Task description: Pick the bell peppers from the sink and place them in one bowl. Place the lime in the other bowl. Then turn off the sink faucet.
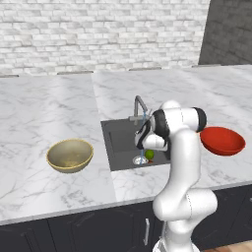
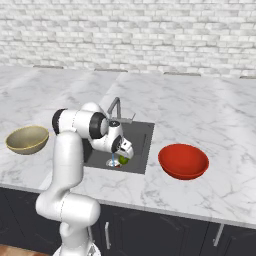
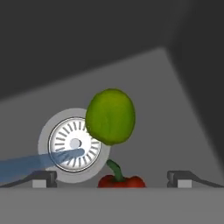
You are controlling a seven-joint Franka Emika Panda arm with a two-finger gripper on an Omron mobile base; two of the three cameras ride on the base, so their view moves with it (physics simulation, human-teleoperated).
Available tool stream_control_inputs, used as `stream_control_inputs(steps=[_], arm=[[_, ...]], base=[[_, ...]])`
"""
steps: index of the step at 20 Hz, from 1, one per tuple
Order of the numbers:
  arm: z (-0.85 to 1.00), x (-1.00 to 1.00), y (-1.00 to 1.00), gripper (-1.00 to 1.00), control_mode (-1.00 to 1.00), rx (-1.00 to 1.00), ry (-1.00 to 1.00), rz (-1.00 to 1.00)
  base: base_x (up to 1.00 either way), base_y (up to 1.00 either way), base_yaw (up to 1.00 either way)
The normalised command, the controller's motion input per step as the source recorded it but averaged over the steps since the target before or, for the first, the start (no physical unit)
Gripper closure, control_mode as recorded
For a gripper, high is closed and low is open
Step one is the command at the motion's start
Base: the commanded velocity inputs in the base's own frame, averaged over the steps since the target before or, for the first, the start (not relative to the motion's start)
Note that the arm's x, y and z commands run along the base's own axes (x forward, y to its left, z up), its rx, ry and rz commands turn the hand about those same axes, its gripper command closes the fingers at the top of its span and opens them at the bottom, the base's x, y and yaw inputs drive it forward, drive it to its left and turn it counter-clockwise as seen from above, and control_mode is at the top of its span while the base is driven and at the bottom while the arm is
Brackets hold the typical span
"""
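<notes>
White arm bent down into the sink [image 1: 114, 140], end effector [image 3: 112, 178] open above a bell pepper [image 3: 121, 180].

Two base cameras look forward and down from behind the arm, left and right, sharing the sink [image 1: 118, 142]; the hand camera peers closely into its basin.

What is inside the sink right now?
In the sink: the lime beside the drain, water stream hitting the drain, and one red bell pepper, partly cut off between the open fingertips. A second pepper isn't visible.
</notes>
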Motion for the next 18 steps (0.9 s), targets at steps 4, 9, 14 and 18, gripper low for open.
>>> stream_control_inputs(steps=[4,9,14,18], arm=[[-0.26,0.28,-0.03,-1.0,-1.0,0.0,-0.02,-0.03],[-0.21,0.26,-0.05,-1.0,-1.0,0.0,0.0,-0.02],[-0.18,0.23,-0.01,-1.0,-1.0,0.0,0.0,-0.02],[-0.13,0.04,0.0,-1.0,-1.0,0.0,0.0,-0.03]], base=[[0.0,0.0,0.0],[0.0,0.0,0.0],[0.0,0.0,0.0],[0.0,0.0,0.0]])
